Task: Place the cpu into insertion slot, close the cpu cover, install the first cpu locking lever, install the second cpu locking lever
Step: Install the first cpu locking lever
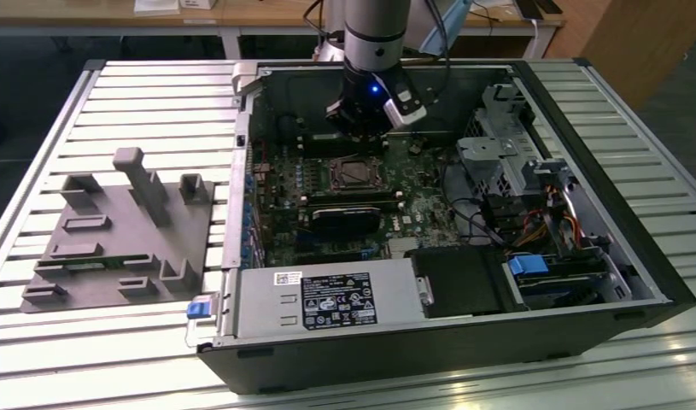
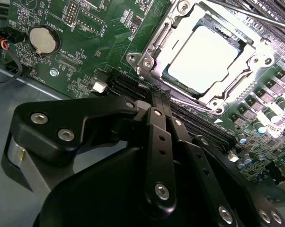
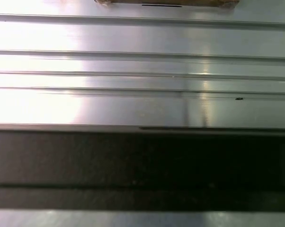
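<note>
Nothing here can be read with any certainty. In the exterior view, the grey power supply box [image 1: 324, 301] at the near edge of the computer case carries a small white sticker [image 1: 289, 278] with dark marks and a larger black label [image 1: 338, 301] packed with white lines and symbols, all too fine to make out. In the second wrist view, the green circuit board [image 2: 85, 52] bears tiny white lettering beside its parts, notably around the round coin battery [image 2: 42, 39], but the characters are too small to tell apart. The cpu [image 2: 206, 59] has a pale face washed out by glare.
</note>
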Robot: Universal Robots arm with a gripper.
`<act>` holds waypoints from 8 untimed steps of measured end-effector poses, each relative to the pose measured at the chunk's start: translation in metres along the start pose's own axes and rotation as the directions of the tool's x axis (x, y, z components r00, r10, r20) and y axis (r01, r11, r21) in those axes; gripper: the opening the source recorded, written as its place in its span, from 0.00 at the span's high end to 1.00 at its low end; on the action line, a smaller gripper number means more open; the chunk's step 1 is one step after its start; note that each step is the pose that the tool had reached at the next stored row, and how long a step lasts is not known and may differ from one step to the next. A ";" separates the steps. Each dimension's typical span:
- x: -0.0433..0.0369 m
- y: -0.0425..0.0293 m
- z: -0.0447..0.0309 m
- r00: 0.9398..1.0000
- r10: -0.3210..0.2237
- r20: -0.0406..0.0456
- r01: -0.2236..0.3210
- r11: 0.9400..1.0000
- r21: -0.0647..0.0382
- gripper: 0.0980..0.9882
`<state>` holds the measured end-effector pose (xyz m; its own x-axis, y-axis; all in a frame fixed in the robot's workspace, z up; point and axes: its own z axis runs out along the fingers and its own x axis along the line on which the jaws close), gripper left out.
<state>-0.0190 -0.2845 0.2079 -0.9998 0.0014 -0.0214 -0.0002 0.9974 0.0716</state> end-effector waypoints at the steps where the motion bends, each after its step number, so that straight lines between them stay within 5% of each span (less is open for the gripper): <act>1: 0.0000 0.0000 0.0002 1.000 0.000 0.000 0.000 1.000 0.000 0.99; 8: -0.0002 -0.0002 0.0027 1.000 0.000 0.000 0.000 1.000 0.000 0.99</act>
<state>-0.0188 -0.2845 0.2053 -0.9998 0.0014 -0.0215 -0.0002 0.9975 0.0713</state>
